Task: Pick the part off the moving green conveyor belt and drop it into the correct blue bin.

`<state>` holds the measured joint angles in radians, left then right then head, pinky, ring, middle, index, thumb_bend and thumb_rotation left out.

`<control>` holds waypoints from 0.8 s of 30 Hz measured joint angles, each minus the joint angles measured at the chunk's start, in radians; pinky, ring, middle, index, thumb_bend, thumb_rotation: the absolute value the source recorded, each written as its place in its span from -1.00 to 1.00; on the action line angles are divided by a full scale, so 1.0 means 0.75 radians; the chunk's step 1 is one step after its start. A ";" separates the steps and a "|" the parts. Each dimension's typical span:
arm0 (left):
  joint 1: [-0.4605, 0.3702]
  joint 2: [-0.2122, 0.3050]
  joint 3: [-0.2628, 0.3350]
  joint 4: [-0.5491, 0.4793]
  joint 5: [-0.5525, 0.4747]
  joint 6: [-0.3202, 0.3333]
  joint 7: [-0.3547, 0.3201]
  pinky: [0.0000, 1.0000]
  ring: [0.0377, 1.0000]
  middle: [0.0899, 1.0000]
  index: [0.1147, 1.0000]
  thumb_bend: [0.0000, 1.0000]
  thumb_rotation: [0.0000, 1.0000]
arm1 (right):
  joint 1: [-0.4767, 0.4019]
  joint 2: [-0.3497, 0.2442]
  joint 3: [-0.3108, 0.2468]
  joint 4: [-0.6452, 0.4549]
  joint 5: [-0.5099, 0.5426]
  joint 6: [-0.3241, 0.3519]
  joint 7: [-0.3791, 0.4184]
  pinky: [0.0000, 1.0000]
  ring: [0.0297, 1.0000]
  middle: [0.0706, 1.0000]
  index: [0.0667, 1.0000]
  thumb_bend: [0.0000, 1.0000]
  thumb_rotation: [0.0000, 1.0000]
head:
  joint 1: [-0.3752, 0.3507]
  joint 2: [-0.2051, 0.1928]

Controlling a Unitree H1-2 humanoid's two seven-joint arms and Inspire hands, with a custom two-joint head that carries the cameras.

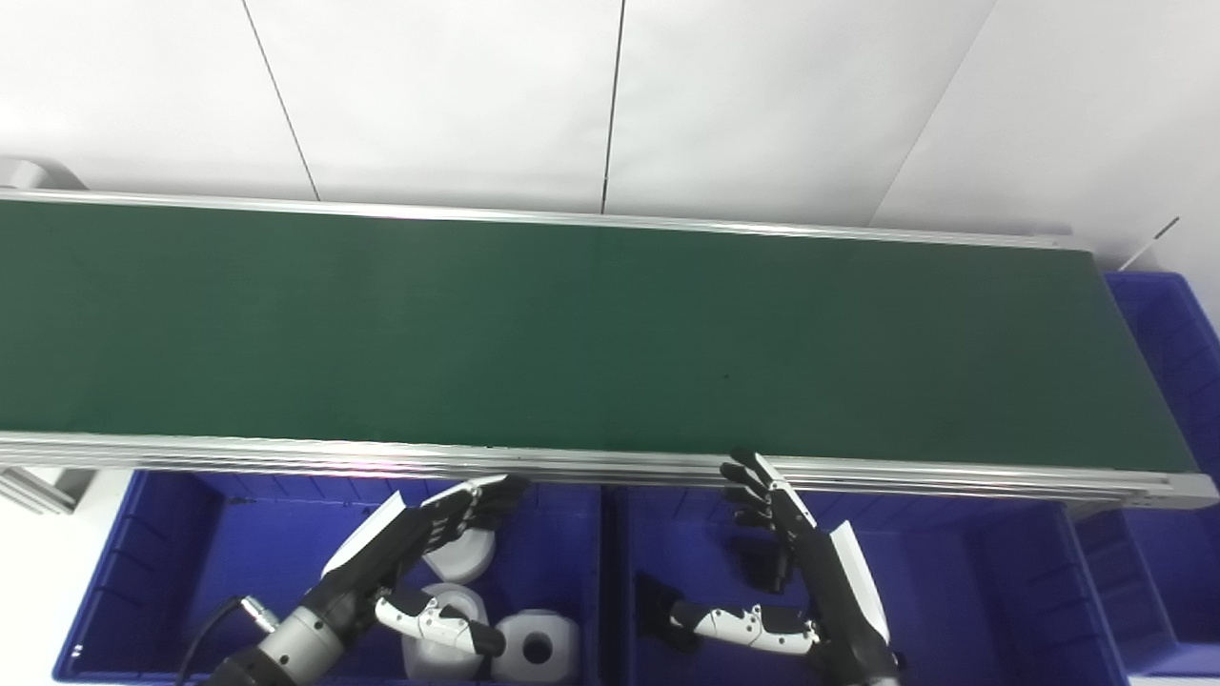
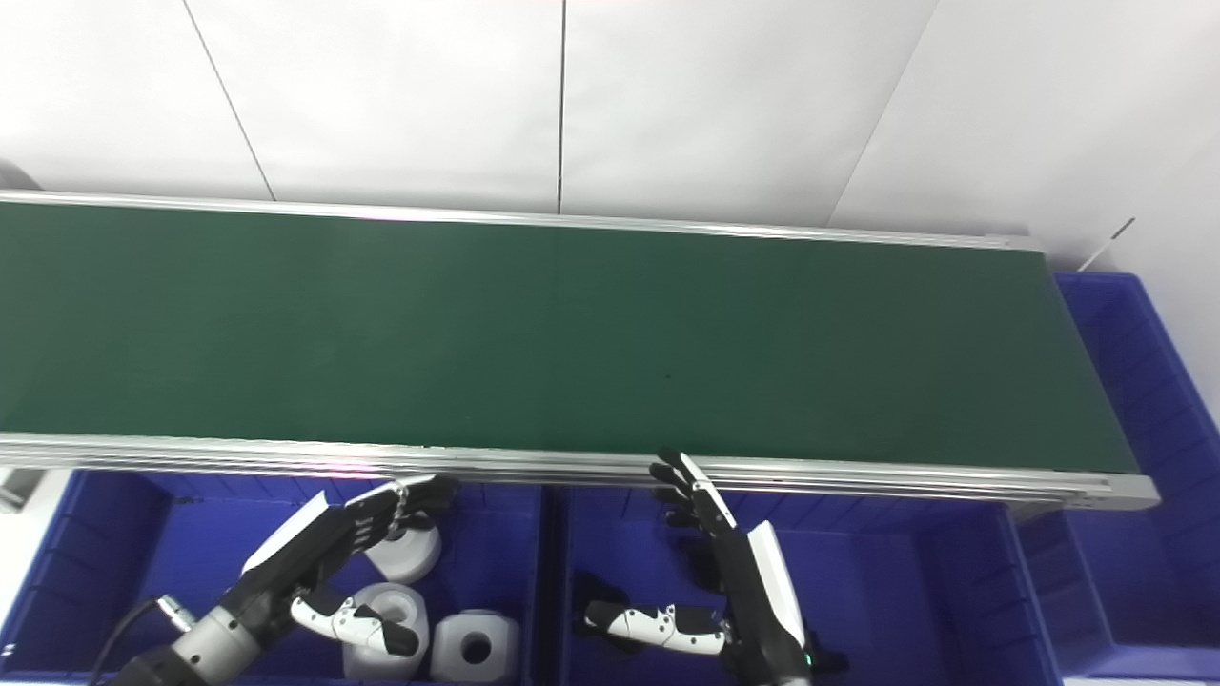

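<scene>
Three white parts [image 1: 481, 624] lie in the left blue bin [image 1: 162, 562], below the near rail of the conveyor; none is on the belt. Note that the green conveyor belt [image 1: 572, 333] carries no part anywhere along its visible length, so the step in hand is judged to be waiting for the next arrival.

Check the left hand [image 1: 419, 562]: it hovers over the left blue bin, fingers [image 1: 477, 500] extended toward the rail and thumb [image 1: 438, 624] spread apart, holding nothing. Moving right, the right hand [image 1: 782, 572] hovers over the middle blue bin [image 1: 953, 591], fingers reaching to the rail and thumb splayed wide, also empty. A dark item beneath it is too indistinct to identify. A further blue bin [image 1: 1168, 324] sits at the right end of the belt.

For the next move, keep both hands open near the rail. When a part appears, time the reach to belt travel, close around the part, then identify its type before selecting the bin.
</scene>
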<state>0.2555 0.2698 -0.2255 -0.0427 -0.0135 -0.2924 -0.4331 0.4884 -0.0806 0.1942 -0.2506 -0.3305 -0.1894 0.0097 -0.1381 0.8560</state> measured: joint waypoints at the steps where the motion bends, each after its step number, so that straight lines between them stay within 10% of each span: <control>1: 0.002 -0.005 -0.001 0.000 -0.016 -0.027 -0.001 0.58 0.64 0.64 0.59 0.74 -0.41 | 0.002 -0.001 0.000 0.000 0.000 0.000 0.000 0.52 0.62 0.70 0.81 0.79 -0.43 | -0.002 0.000; 24: 0.016 -0.063 0.006 0.082 0.053 -0.184 0.115 0.66 0.70 0.70 0.61 0.72 -0.61 | 0.003 -0.023 0.001 -0.007 -0.004 0.037 0.025 0.53 0.61 0.69 0.80 0.80 -0.47 | 0.025 -0.027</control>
<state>0.2676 0.2225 -0.2212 0.0187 0.0261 -0.4301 -0.3469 0.4908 -0.0979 0.1948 -0.2556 -0.3335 -0.1616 0.0285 -0.1197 0.8360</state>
